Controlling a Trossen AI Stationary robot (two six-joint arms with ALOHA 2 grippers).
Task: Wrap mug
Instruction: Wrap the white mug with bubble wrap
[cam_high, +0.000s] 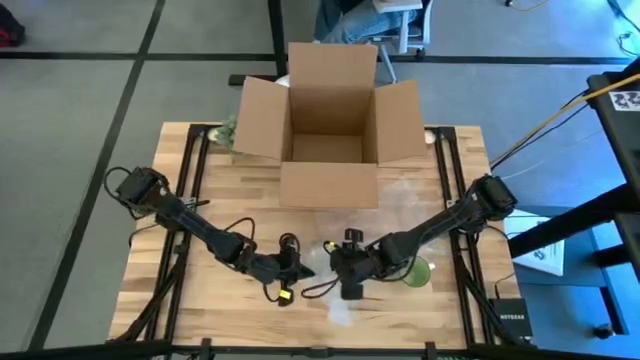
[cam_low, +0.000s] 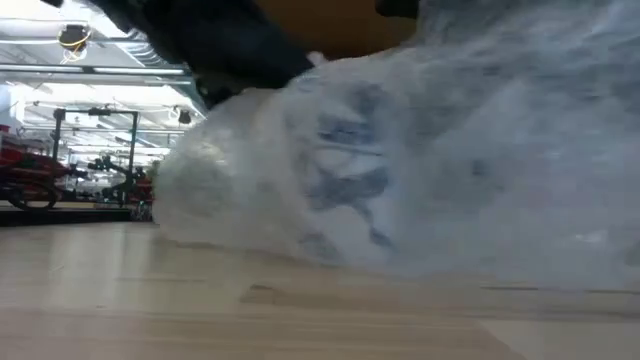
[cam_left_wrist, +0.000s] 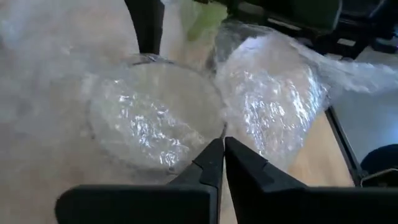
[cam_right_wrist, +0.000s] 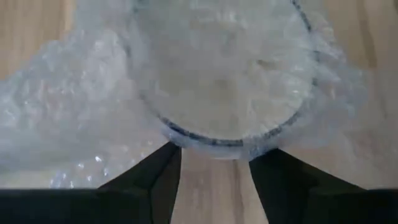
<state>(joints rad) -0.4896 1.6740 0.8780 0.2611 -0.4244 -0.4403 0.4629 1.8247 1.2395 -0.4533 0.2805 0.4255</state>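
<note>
While mug (cam_left_wrist: 149, 121) lies at front-centre of table (cam_high: 200, 300), partly covered in bubble wrap (cam_left_wrist: 273, 93), wrapping judged unfinished. Left gripper (cam_left_wrist: 222, 155) pressed together on wrap edge; right gripper (cam_right_wrist: 214, 165) spread at mug rim.

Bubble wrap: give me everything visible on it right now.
The bubble wrap is clear, shiny plastic film, crumpled and bunched. It covers the mug, whose round rim shows through it, blurred. Loose folds spread onto the wooden table at its near edge, between the two arms. The left gripper is shut at the wrap's edge; the right gripper is open just short of the wrapped rim. A green object lies beside it.
</note>
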